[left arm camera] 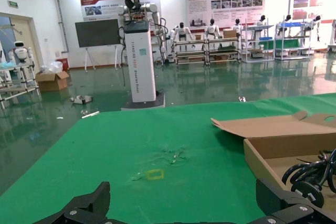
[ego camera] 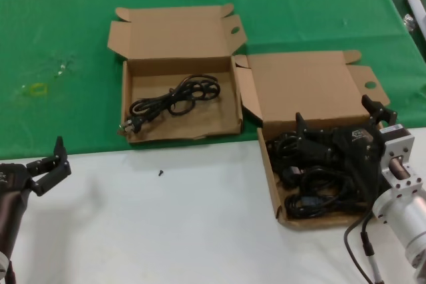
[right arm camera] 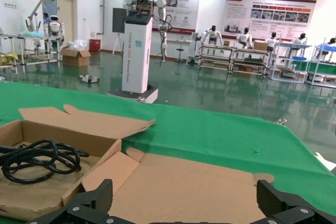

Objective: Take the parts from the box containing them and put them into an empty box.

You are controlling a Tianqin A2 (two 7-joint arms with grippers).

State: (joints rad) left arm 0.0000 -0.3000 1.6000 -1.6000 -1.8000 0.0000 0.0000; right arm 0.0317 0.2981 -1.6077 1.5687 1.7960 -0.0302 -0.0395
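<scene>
Two open brown cardboard boxes lie on the table. The box containing the parts (ego camera: 271, 176) is at the right and holds a pile of black cords (ego camera: 313, 184). My right gripper (ego camera: 336, 114) hangs open just above that pile, with nothing between its fingers; its wrist view has this box's lid (right arm camera: 199, 182) under the gripper (right arm camera: 186, 205). The other box (ego camera: 233, 108), at the left, holds one coiled cord (ego camera: 176, 98), also visible as a cord (right arm camera: 37, 158) in the right wrist view. My left gripper (ego camera: 48, 161) is parked open over the white table at the near left.
A small black screw (ego camera: 160, 173) lies on the white table in front of the left box. A yellowish ring (ego camera: 36, 89) sits on the green cloth at the far left. The left wrist view shows the left box (left arm camera: 262, 169) beside the left gripper (left arm camera: 184, 208).
</scene>
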